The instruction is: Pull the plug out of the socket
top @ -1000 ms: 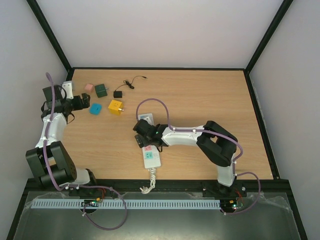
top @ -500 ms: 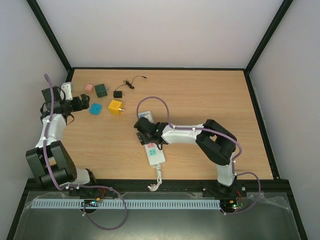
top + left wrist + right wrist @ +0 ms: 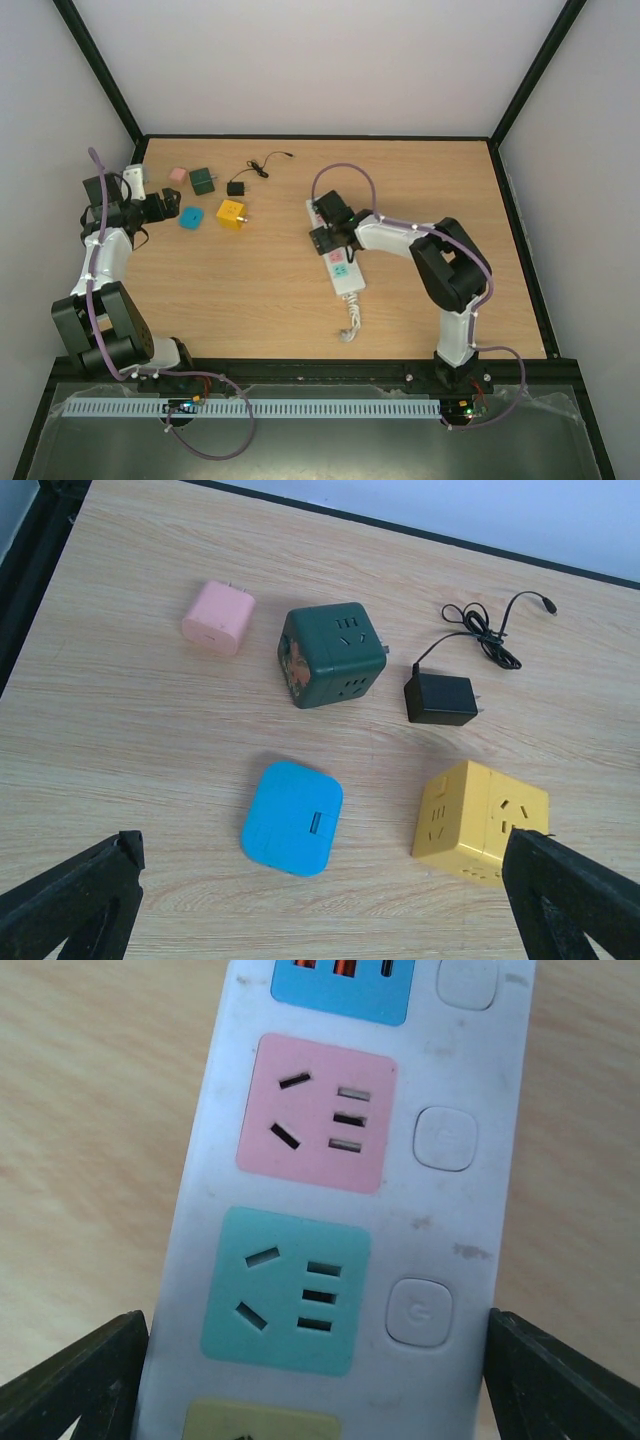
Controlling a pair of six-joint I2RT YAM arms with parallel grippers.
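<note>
- Right end effector [image 3: 312,1370]: closed on the power strip [image 3: 415,1220], one finger against each long edge.
- Power strip: lies flat on the bench [image 3: 230,290], pink and teal outlets just ahead of the fingers, coiled cord [image 3: 351,322] behind them.
- Left end effector [image 3: 325,900]: open wide above the bench, blue plug [image 3: 292,817] just ahead, between its fingers.
</note>
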